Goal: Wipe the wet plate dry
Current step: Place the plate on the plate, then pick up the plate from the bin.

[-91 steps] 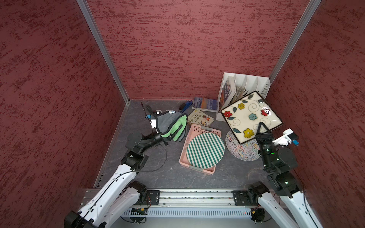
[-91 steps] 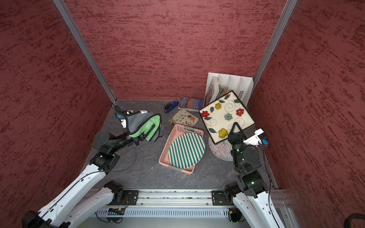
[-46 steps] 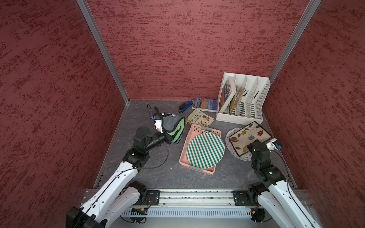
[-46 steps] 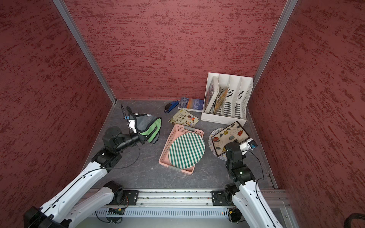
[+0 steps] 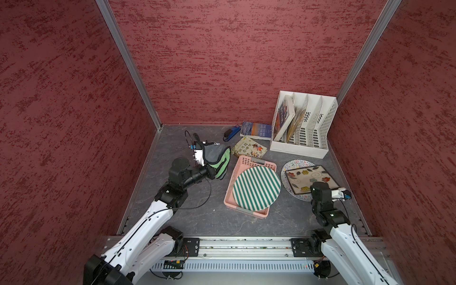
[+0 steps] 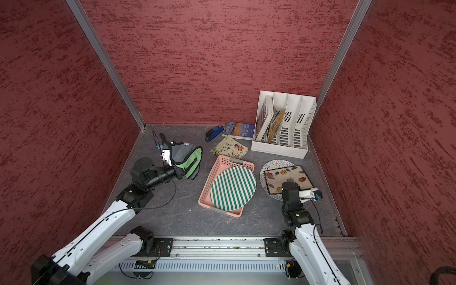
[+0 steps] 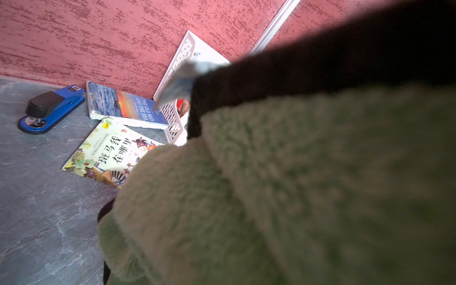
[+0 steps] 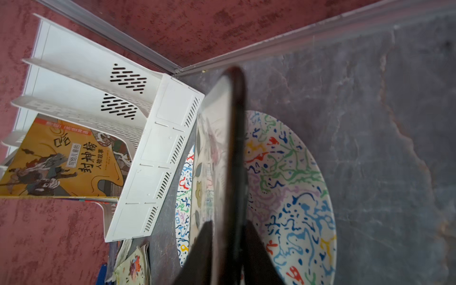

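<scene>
**Bimanual cell, top and wrist views.** The square plate (image 5: 308, 176) (cream, flowered, dark-rimmed) is held up by the right gripper above a round plate (image 5: 293, 164) with coloured speckles at the right of the table (image 5: 197, 222). It is in front of the rack (image 5: 299, 150) and just beside the basket (image 5: 243, 162). Both top views show the square plate (image 6: 287, 176) face up.

The right gripper (image 8: 228, 223) sits at the near rim of this plate, hidden under the arm's wrist in the top views. In the right wrist view the square plate (image 8: 238, 148) appears edge-on between the two dark fingers (image 8: 259, 254), one on each face. They hold it by the rim.

The left gripper (image 5: 209, 158) is clenched on the cloth (image 5: 222, 162), a green-and-grey towel held up left of the basket and well apart from the square plate. The cloth drapes over the jaws and hides them, and the cloth (image 7: 271, 185) fills most of the left wrist view.

A striped plate (image 5: 256, 190) rests on the pink basket and overhangs its rim. Behind the basket lie a picture book (image 5: 249, 148), a second book (image 5: 255, 129) and a blue stapler (image 5: 231, 133) — all near the back wall. Books lean in the left compartments of the rack.
</scene>
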Robot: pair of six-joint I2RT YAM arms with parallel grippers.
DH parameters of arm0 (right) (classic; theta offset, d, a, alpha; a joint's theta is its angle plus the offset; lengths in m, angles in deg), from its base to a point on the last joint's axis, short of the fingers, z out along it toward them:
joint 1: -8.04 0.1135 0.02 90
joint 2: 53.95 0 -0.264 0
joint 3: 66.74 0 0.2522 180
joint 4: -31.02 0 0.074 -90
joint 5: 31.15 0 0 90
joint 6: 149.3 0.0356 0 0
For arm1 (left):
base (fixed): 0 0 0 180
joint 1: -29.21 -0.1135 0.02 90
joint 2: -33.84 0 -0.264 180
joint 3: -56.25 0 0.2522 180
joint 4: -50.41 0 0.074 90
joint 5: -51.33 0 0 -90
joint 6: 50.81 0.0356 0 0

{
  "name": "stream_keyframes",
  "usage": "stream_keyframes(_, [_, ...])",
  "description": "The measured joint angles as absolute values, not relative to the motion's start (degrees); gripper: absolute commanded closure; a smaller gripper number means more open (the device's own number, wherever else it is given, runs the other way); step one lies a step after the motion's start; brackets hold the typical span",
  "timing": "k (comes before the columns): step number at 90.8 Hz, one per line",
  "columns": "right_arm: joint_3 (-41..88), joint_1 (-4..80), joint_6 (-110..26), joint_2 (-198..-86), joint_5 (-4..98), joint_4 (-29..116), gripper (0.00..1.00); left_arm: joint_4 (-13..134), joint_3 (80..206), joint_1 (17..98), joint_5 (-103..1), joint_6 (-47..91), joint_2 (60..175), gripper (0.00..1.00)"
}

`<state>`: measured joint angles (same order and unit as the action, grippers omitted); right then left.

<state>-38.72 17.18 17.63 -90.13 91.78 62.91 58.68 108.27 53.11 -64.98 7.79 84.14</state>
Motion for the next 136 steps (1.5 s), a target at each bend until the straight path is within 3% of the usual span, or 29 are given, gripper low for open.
stream_keyframes(10, [-41.06,17.18,20.42,-92.87,90.60,65.51,0.61,60.23,108.20,52.85,-62.18,7.07,84.34,1.00])
stream_keyframes(26, [-40.16,17.18,22.72,-91.51,91.08,70.69,0.26,61.98,106.24,51.62,-59.23,5.58,84.87,1.00])
stream_keyframes(36, [-34.87,17.18,21.54,-88.82,92.24,76.79,0.14,63.62,104.23,50.79,-57.04,5.01,85.00,1.00])
stream_keyframes(42, [-30.70,17.18,19.40,-87.05,92.61,80.11,0.13,64.80,103.31,50.55,-55.10,4.93,85.17,1.00])
stream_keyframes(50, [-26.06,17.18,11.64,-84.26,90.03,81.86,0.18,66.46,102.17,50.40,-52.41,4.95,85.46,1.00])
stream_keyframes(55, [-24.42,17.05,3.90,-81.68,84.20,79.31,0.39,67.22,101.67,50.35,-51.14,4.99,85.89,1.00])
stream_keyframes(58, [-23.79,17.03,-0.01,-80.23,78.65,77.29,0.44,67.66,101.54,50.35,-50.49,5.01,86.35,1.00])
stream_keyframes(68, [-18.37,17.47,-8.47,-83.67,63.30,76.05,0.42,68.80,101.52,50.38,-49.70,5.28,89.00,1.00])
stream_keyframes(79, [-13.87,22.21,-14.70,-93.76,54.78,75.81,0.25,69.37,101.43,50.51,-50.14,5.60,93.04,1.00])
stream_keyframes(86, [-14.43,26.54,-17.04,-98.81,52.55,76.60,0.22,69.28,100.88,50.92,-50.31,5.60,95.38,1.00])
stream_keyframes(113, [-17.49,34.25,-19.29,-109.61,49.95,72.55,0.49,66.33,97.87,53.06,-50.81,5.41,101.78,1.00])
stream_keyframes(129, [-18.98,34.47,-17.76,-110.22,46.36,65.69,0.52,61.30,97.84,54.73,-52.85,5.10,106.98,1.00])
stream_keyframes(136, [-19.48,34.54,-16.73,-110.27,44.51,63.00,0.58,58.63,97.84,55.71,-53.68,4.97,109.78,1.00])
